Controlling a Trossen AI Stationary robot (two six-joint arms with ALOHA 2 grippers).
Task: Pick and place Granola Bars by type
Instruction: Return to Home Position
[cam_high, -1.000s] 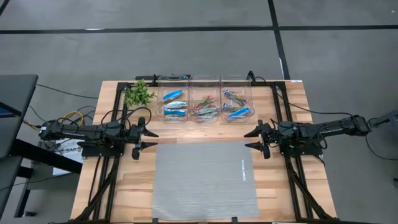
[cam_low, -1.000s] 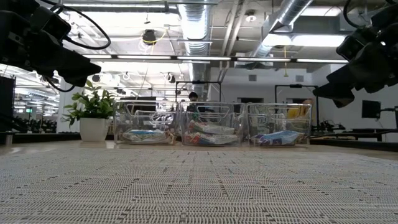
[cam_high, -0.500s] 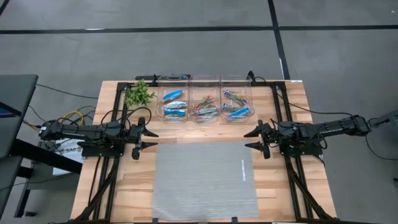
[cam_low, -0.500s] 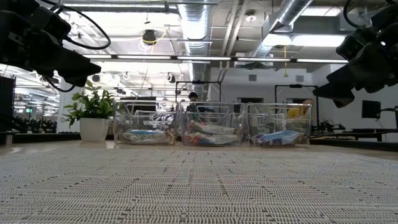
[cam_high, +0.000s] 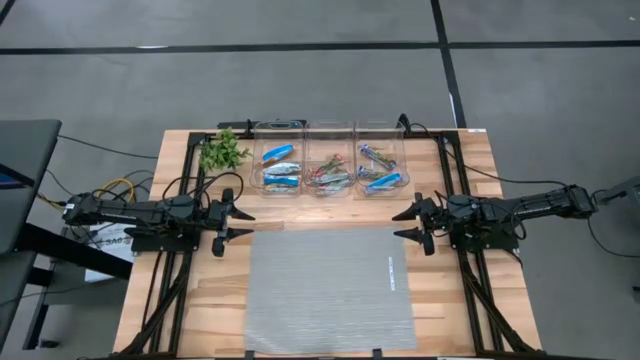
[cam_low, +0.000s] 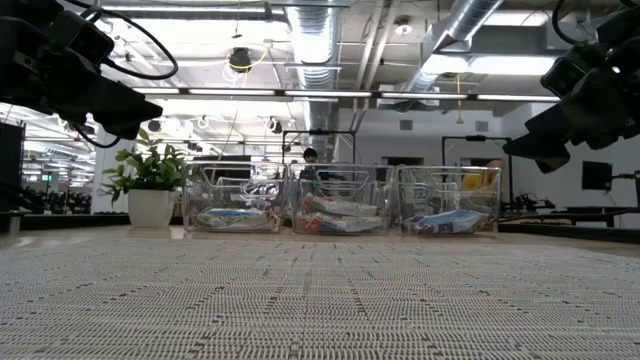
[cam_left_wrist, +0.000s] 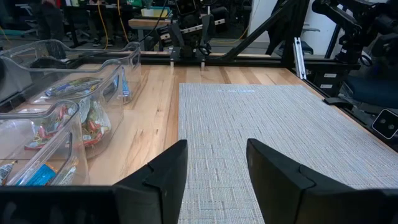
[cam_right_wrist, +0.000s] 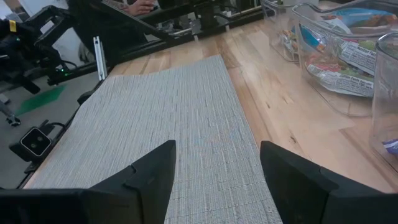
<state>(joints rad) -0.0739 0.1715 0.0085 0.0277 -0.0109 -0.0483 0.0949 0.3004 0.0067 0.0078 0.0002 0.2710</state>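
Wooden table (cam_high: 215, 300) bears a grey mat (cam_high: 330, 290), three clear bins (cam_high: 330, 135), and seemingly a potted plant (cam_high: 224, 151).

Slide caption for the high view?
Left claw and right claw, open, flank the grey mat; granola bars sorted in three bins.

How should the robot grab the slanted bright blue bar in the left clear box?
Pinch the bright blue wrapped bar across its narrow width, likely coming straight down through the open top of the clear plastic bin: it lies flat and walls block its sides.
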